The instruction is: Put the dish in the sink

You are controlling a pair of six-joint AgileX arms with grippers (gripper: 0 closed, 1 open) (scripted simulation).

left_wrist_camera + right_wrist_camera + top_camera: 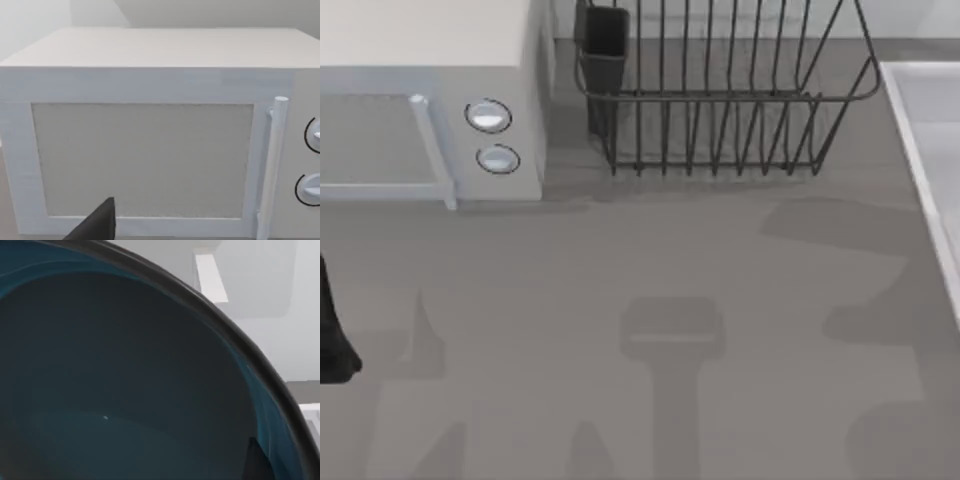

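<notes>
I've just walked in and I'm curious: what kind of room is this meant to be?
Most likely a simulated kitchen counter: a white microwave stands beside a dark wire dish rack, with a pale sink at the right edge.

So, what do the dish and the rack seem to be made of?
The dish looks like glazed ceramic: a smooth, glossy dark blue inside under a thin darker rim. The rack looks like dark coated metal wire: thin, evenly spaced bars bent into an open basket. As both are rendered, this is only a guess.

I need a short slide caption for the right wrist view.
Dark blue inside of the dish up close, with the white sink behind it.
</notes>
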